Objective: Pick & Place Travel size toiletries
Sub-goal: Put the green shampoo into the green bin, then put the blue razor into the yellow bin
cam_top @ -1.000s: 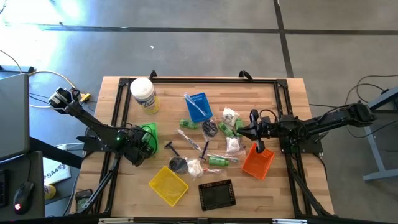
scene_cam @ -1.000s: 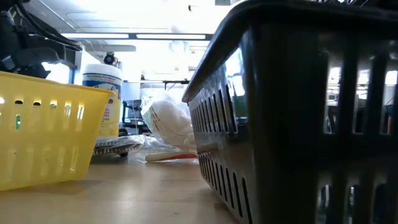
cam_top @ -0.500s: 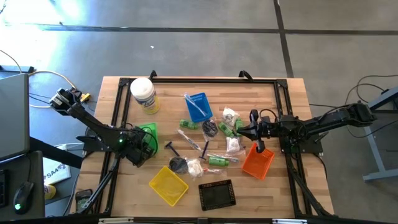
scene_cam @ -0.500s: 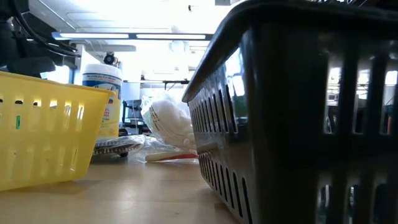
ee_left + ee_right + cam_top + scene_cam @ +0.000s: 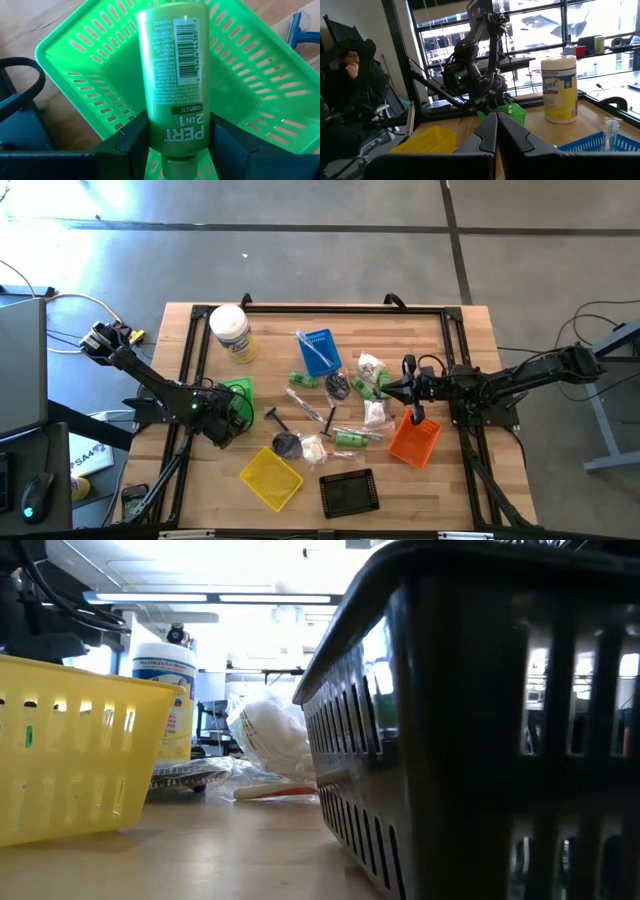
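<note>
The left gripper [image 5: 177, 150] sits over the green tray [image 5: 260, 85] at the counter's left side, its two dark fingers [image 5: 132, 142] closed on a smooth green bottle [image 5: 172, 75] near the cap end; the bottle's flat printed face with a barcode points out over the tray's slotted floor. The tray is thin moulded plastic with slits in walls and bottom, its rim flared outward.

The right gripper [image 5: 407, 392] hangs above the wooden counter [image 5: 460, 480] just beside the orange tray [image 5: 415, 440], fingers pressed together with nothing between them (its wrist camera looks across at the other arm).

The other toiletries lie loose in the middle of the counter: green bottles [image 5: 304, 380], crinkled white sachets [image 5: 375, 413], a slim toothbrush [image 5: 305, 402] in clear wrap, a black T-shaped piece [image 5: 271, 417]. A blue tray [image 5: 319, 350], a yellow tray [image 5: 271, 477] and a black mesh tray [image 5: 348, 493] ring them, and a white round tub [image 5: 231, 332] stands near the far left corner.

The planks inside the black frame's two near corners lie bare
</note>
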{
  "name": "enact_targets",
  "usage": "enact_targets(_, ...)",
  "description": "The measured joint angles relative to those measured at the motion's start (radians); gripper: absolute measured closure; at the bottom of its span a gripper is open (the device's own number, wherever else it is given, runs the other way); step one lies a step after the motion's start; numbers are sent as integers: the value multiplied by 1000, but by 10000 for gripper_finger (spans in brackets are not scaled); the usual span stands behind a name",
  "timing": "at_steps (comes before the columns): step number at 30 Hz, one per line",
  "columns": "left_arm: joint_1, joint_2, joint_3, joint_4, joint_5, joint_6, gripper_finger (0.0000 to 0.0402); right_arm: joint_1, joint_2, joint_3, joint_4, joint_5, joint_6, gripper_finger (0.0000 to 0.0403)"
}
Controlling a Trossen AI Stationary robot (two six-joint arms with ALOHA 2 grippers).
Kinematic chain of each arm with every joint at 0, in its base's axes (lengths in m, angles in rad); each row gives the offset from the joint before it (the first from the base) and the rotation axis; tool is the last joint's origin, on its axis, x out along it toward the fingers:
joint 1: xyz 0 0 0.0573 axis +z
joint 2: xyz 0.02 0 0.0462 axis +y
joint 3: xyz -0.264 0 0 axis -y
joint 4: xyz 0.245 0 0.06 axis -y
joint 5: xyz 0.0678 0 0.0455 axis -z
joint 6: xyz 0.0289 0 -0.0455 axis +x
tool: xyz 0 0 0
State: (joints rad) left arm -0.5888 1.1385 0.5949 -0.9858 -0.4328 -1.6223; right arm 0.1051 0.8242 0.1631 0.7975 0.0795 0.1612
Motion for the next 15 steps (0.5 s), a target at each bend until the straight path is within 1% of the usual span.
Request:
enact_targets(8,0,12,0,-12,-14,2,164,0,0,0,-1,-3,3,400)
enact_targets(11,0,11,0,-10,-16,34,151,0,0,0,-8,-3,3,400)
enact_targets(15,0,9,21,-25,-20,161,148,0,0,0,-8,-3,3,400)
